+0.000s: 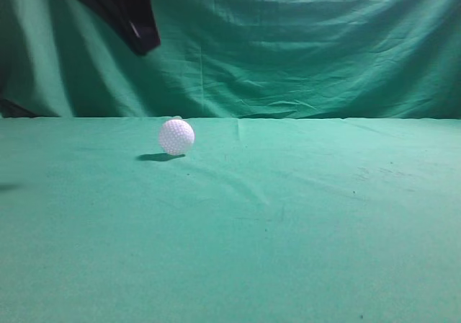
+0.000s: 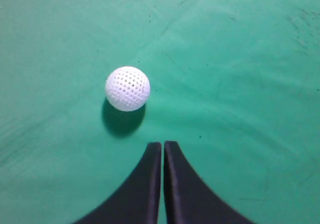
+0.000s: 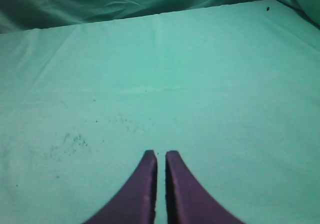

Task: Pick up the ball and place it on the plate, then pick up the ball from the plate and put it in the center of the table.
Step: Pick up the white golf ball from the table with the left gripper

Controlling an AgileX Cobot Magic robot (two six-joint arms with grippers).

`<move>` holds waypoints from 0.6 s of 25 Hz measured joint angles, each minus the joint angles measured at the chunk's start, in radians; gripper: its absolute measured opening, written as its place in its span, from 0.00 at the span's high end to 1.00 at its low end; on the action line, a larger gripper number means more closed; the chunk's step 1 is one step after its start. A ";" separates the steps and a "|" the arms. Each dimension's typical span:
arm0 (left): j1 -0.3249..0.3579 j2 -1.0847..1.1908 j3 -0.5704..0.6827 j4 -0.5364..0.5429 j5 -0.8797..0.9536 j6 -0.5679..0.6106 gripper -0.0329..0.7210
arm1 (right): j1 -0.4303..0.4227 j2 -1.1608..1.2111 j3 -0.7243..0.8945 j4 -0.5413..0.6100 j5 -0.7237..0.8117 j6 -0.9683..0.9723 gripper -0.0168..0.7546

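Note:
The white dimpled ball (image 1: 176, 136) rests on the green table (image 1: 310, 222), left of the middle and towards the back. In the left wrist view the ball (image 2: 127, 88) lies on the cloth just ahead and to the left of my left gripper (image 2: 163, 144), which is shut and empty above the table. In the exterior view the left gripper (image 1: 144, 43) hangs high at the upper left, above the ball. My right gripper (image 3: 161, 154) is shut and empty over bare cloth. It does not show in the exterior view. No plate is in view.
A draped, wrinkled green backdrop (image 1: 310, 49) rises behind the table's far edge. In the right wrist view the table (image 3: 200, 84) carries small dark specks (image 3: 75, 140) at the left, and the backdrop (image 3: 100, 4) lies beyond.

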 joint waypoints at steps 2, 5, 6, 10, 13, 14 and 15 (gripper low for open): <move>-0.004 0.061 -0.056 0.004 0.030 -0.005 0.96 | 0.000 0.000 0.000 0.000 0.000 0.000 0.91; -0.031 0.124 -0.117 0.034 0.046 -0.021 0.96 | 0.000 0.000 0.000 0.000 0.000 0.000 0.91; -0.047 0.137 -0.128 0.058 0.049 -0.030 0.96 | 0.000 0.000 0.000 0.000 0.000 0.000 0.91; -0.095 0.176 -0.161 0.136 0.049 -0.082 0.96 | 0.000 0.000 0.000 0.000 0.000 0.000 0.91; -0.099 0.200 -0.169 0.154 0.031 -0.102 0.83 | 0.000 0.000 0.000 0.000 0.000 0.000 0.91; -0.099 0.207 -0.171 0.158 0.027 -0.109 0.75 | 0.000 0.000 0.000 0.000 0.000 0.000 0.91; -0.099 0.209 -0.173 0.161 0.021 -0.119 0.68 | 0.000 0.000 0.000 0.000 0.000 0.000 0.91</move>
